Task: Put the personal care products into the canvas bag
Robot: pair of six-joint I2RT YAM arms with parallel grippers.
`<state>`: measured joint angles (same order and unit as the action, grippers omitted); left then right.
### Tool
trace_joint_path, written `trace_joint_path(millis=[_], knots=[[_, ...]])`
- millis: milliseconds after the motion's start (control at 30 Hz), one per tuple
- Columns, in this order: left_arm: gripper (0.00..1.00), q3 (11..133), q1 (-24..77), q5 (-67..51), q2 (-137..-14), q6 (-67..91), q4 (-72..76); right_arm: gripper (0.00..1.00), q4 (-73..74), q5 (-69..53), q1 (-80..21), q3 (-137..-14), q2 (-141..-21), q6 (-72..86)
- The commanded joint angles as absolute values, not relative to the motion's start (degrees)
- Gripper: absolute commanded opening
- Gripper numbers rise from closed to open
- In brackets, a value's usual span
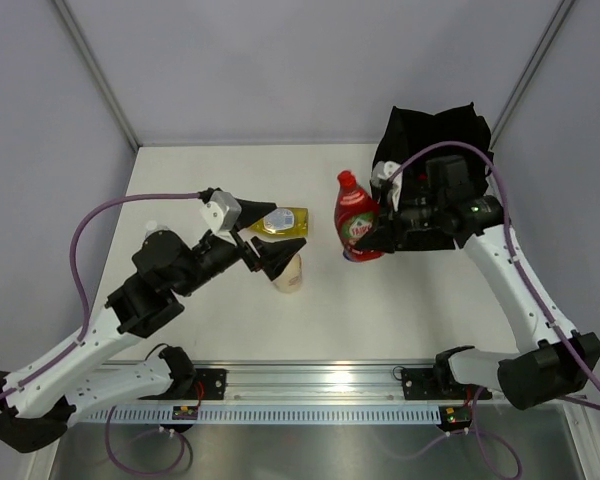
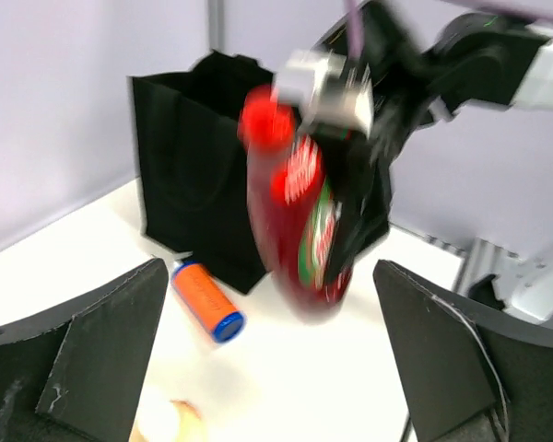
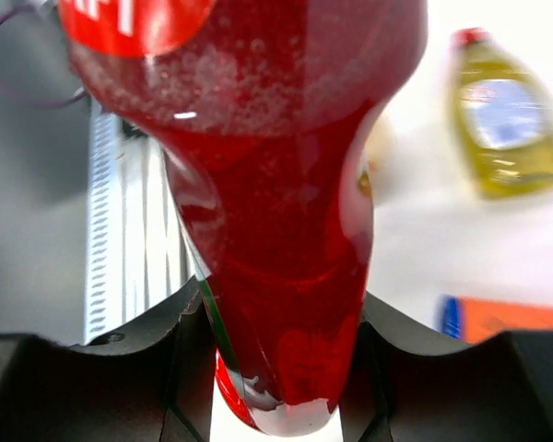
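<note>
My right gripper (image 1: 372, 236) is shut on a dark red bottle (image 1: 356, 215) and holds it upright above the table, left of the black canvas bag (image 1: 435, 135). In the right wrist view the bottle (image 3: 276, 230) fills the space between the jaws. My left gripper (image 1: 273, 258) is open and empty over the cream bottle (image 1: 290, 277). The yellow bottle with red cap (image 1: 285, 221) lies just behind it. The left wrist view shows the orange bottle with blue cap (image 2: 203, 299) lying in front of the bag (image 2: 189, 175). The second red bottle and the pump bottle are out of view.
The bag stands in the back right corner against the grey walls. The metal rail (image 1: 320, 385) with both arm bases runs along the near edge. Purple cables loop from both arms.
</note>
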<state>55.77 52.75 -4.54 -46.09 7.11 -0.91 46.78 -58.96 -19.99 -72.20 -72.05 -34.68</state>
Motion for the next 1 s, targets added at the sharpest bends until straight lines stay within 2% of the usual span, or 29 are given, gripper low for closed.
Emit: trace_joint_path(millis=[0, 133, 233, 300, 500, 767, 967], knots=[[0.99, 58.0, 52.4, 3.3, -44.5, 2.4, -5.4, 0.00, 38.5, -58.1, -10.9, -82.1, -68.2, -26.8], [0.99, 54.9, 52.2, 7.5, -43.3, 3.0, -9.4, 0.00, 28.4, -40.5, -2.4, -92.8, -70.4, -13.1], [0.99, 52.4, 52.2, 7.9, -41.1, 4.7, -10.3, 0.00, 25.8, -28.1, 1.7, -99.0, -74.7, -14.0], [0.99, 49.7, 52.2, 8.3, -39.5, 6.0, -10.2, 0.00, 25.8, -25.8, 2.7, -101.7, -78.6, -17.5], [0.99, 45.4, 52.2, 8.5, -33.3, 7.7, -11.9, 0.00, 30.7, -28.6, 6.7, -108.9, -88.4, -32.6], [0.99, 41.6, 52.2, 10.5, -29.7, 11.5, -15.3, 0.00, 54.5, -36.0, 9.8, -117.0, -100.2, -52.7], [0.99, 39.8, 52.2, 11.2, -28.0, 13.1, -16.1, 0.01, 66.2, -34.5, 9.6, -120.5, -107.0, -59.7]])
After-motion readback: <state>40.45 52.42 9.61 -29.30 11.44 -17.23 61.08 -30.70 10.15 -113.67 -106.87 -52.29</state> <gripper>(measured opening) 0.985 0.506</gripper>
